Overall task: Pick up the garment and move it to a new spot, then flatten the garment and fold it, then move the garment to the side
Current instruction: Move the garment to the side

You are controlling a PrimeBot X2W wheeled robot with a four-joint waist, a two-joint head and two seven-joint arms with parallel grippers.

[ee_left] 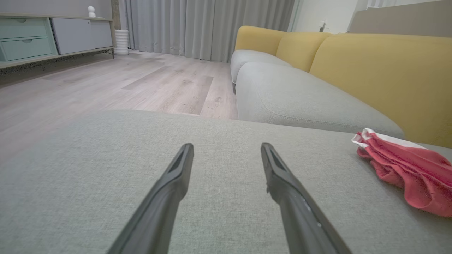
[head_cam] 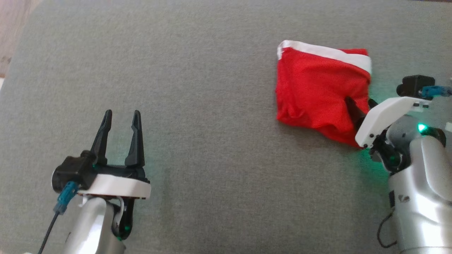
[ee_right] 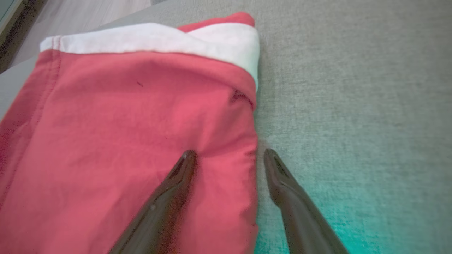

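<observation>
The red garment with a white waistband lies folded into a rough square on the grey cushion, at the right. My right gripper is open, straddling the garment's right edge: one finger rests on the red cloth, the other on the bare cushion beside it. In the head view that gripper pokes in at the garment's lower right corner. My left gripper stands open at the lower left, far from the garment, nothing between its fingers. The left wrist view shows the garment off to the right.
A grey sofa seat with yellow backrests stands beyond the cushion. Wooden floor, a low cabinet and grey curtains lie farther off. The cushion's left edge meets the floor.
</observation>
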